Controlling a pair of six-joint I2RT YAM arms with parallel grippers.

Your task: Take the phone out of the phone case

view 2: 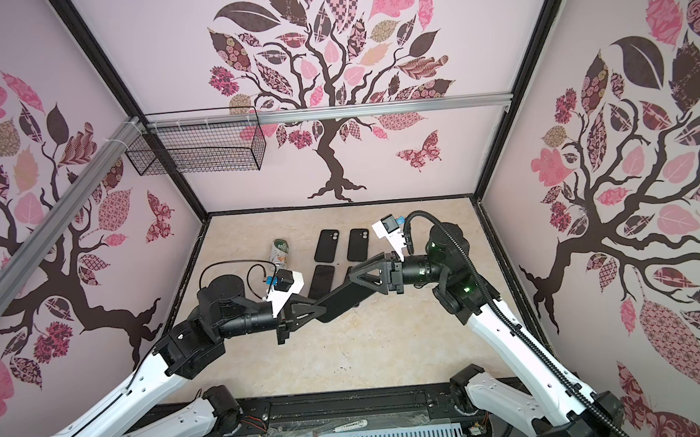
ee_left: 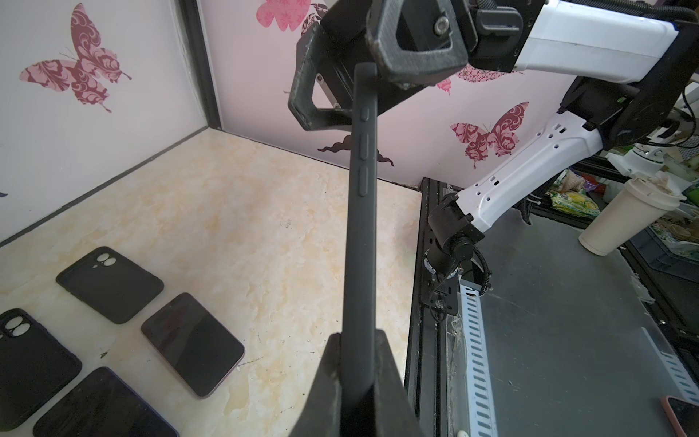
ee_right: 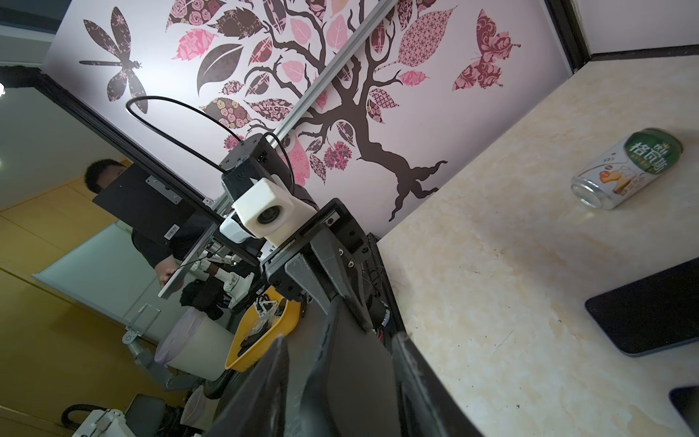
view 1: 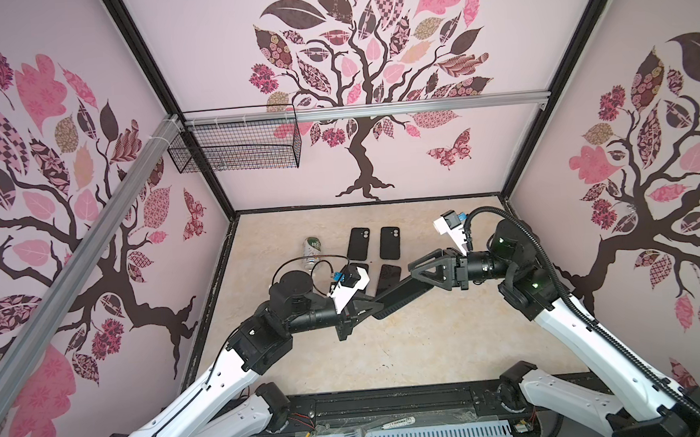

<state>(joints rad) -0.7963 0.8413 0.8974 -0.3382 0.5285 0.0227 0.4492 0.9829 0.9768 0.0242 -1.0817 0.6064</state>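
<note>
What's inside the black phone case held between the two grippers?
The matte edge and raised buttons of the black phone case show, and so does the broad dark face of the phone in it, between left gripper and right gripper.

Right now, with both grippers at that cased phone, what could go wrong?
The cased phone hangs in the air between the left gripper and right gripper; a slip would likely drop it. The bare phone on the table lies nearly beneath it and might get hit.

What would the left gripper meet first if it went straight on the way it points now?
Probably the right gripper, straddling the far end of the phone that the left gripper holds.
</note>
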